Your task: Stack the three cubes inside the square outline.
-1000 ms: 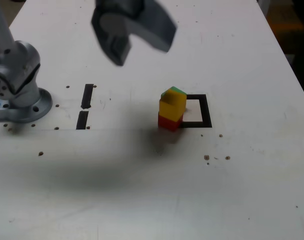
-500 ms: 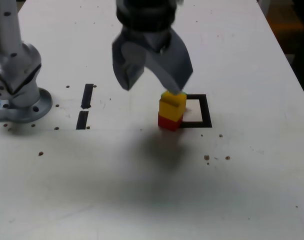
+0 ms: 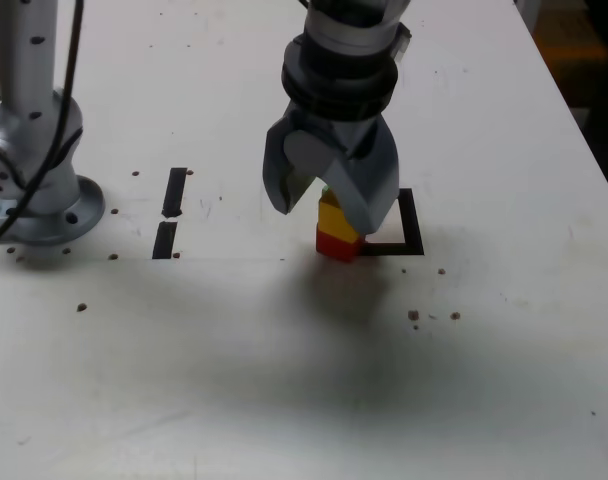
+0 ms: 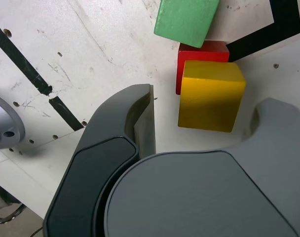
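- The jaws stand apart and point down. They straddle the yellow cube [image 4: 211, 96], and in the wrist view a strip of bare counter shows between the dark jaw and the cube's near face. Whether the other jaw touches the cube I cannot tell.
- A second ago the jaws hung blurred in the upper middle of the exterior frame, spread wide and clear of everything. They have since dropped to mid-frame, level with the cubes, and the gap between them has narrowed.
- The yellow cube sits on the red cube [image 4: 202, 52], slightly offset from it in the wrist view.
- The green cube [image 4: 187, 19] shows at the top edge of the wrist frame, skewed, just beyond the other two. Whether it leans against them is unclear. In the exterior view a jaw hides it.
- The pile stands at the centre of the exterior frame, over the left side of the square outline [image 3: 415, 228], with most of the white inside bare to its right.
- Judgement: stacking looks only partly done but is off the mark. This descent looks like the start of a grip on the yellow cube. A squeeze could tip the skewed green one.
- Farther out on the counter [image 3: 484, 380] are two short tape strips [image 3: 172, 192] and the arm's base [image 3: 44, 200], both at the left of the frame.
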